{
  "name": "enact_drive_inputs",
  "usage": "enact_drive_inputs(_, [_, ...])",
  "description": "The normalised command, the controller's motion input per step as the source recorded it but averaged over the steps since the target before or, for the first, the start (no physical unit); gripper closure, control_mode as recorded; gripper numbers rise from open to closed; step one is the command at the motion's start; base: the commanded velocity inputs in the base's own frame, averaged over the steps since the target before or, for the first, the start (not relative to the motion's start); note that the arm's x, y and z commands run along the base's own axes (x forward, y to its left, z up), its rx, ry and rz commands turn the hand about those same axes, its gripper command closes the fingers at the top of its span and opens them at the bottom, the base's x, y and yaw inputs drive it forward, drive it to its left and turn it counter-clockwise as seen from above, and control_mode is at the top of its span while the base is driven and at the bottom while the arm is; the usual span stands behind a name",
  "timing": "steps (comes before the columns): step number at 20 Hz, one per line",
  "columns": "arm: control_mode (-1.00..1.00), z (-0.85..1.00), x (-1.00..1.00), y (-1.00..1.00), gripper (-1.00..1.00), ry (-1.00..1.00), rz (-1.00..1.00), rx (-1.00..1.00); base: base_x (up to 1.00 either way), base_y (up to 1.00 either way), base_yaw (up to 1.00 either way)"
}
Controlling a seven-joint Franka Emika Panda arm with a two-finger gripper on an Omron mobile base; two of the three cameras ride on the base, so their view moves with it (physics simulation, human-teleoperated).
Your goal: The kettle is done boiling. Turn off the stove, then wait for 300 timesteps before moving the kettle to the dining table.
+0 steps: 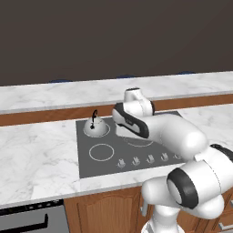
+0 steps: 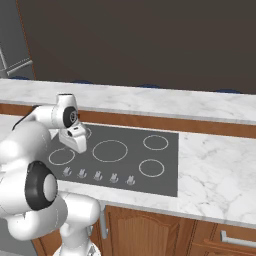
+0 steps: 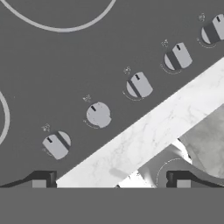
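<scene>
On the stove's (image 1: 132, 145) rear-left burner the kettle (image 1: 95, 126) sits, seen from the left base camera; from the right base camera the arm blocks that corner. Hand camera: gripper (image 3: 111, 183) spread wide, holding nothing, above the five knobs (image 3: 98, 114) and the marble counter (image 3: 144, 135) edge.

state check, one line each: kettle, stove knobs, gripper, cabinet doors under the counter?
kettle: upright on the stove's far left burner, lid on, not held.
knobs: five in a row at the stove's front edge; on or off unclear.
gripper: open, empty, above the knob row.
cabinet doors: shut.
</scene>
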Motion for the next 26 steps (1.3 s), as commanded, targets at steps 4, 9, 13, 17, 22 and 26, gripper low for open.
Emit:
enact_drive_inputs(4, [-1.00,0.25,0.00,0.34,-1.00,-0.08,0.01,0.00,0.00,0.00,0.00])
enact_drive_inputs(9, [-1.00,0.13,0.00,0.30,-1.00,-0.15,0.05,0.00,0.00,0.00,0.00])
enact_drive_inputs(13, [-1.00,0.10,0.08,0.32,-1.00,-0.14,0.06,0.00,0.00,0.00,0.00])
enact_drive_inputs(17, [-1.00,0.12,0.19,0.29,-1.00,-0.13,0.08,0.00,0.00,0.00,0.00])
enact_drive_inputs(22, [-1.00,0.13,0.31,0.28,-1.00,-0.14,0.08,0.00,0.00,0.00,0.00])
enact_drive_inputs(26, [-1.00,0.13,0.37,0.25,-1.00,-0.10,0.08,0.00,0.00,0.00,0.00])
